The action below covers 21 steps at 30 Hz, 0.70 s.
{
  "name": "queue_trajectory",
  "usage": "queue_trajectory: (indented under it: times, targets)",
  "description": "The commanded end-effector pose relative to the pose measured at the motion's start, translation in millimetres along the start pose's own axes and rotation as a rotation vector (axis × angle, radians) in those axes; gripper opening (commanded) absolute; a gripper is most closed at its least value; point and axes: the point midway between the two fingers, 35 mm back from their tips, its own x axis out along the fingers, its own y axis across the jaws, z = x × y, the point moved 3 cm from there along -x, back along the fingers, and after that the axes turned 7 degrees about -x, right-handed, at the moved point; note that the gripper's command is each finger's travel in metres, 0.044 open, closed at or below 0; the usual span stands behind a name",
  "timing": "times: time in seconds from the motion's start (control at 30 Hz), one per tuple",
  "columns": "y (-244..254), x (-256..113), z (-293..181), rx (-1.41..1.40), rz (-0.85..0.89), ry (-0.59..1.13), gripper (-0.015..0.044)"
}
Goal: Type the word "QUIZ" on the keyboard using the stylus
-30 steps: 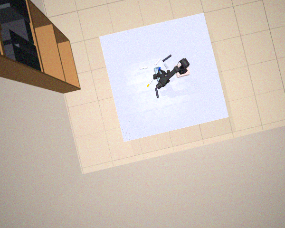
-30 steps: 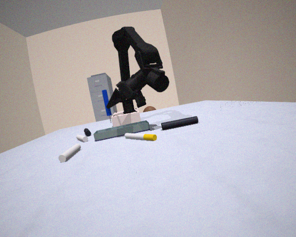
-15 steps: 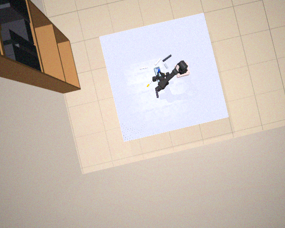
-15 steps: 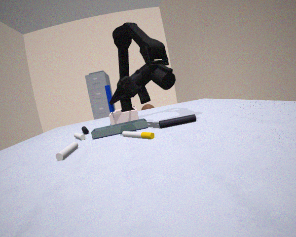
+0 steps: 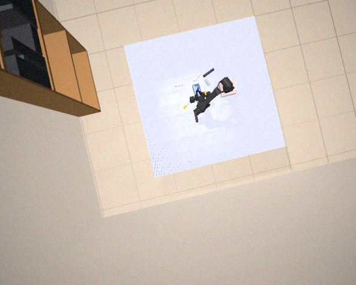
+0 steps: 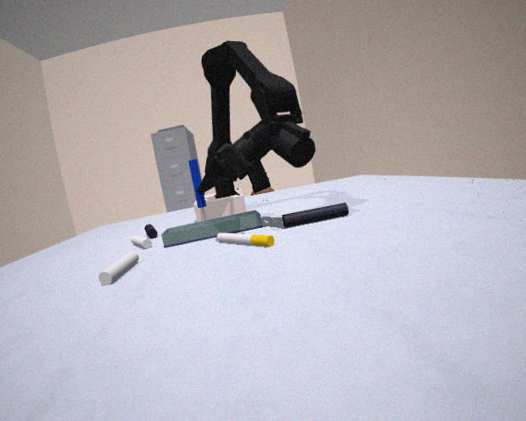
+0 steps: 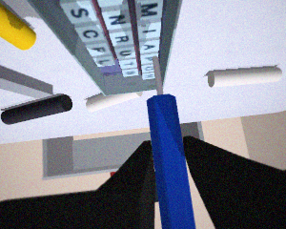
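Observation:
My gripper is shut on the blue stylus, which stands nearly upright with its thin grey tip down. The green-framed keyboard lies below it. In the wrist view the tip is at the outer letter column, over the key just after A, close to the frame's right side. Whether it touches the key cannot be told. Letters such as S, C, F, L, N, R, U, M, I and A show; one key is purple. Q and Z are not readable.
A white cylinder lies beside the keyboard; another is past its end, near a black cylinder and a grey block. A yellow-ended stick and a black-handled tool lie nearby.

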Motion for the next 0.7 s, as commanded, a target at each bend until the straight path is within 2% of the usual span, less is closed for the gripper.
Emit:
queue_trajectory:
  times: [0.0,0.03,0.13,0.67]
  targets:
    - [1.0,0.8,1.0,-0.006,0.003,-0.001,0.0]
    - [1.0,0.8,1.0,-0.006,0.003,-0.001,0.0]
    - [1.7,0.9,2.7,-0.006,0.003,-0.001,0.0079]
    - [1.1,3.8,7.8,-0.007,0.003,-0.001,0.0081]
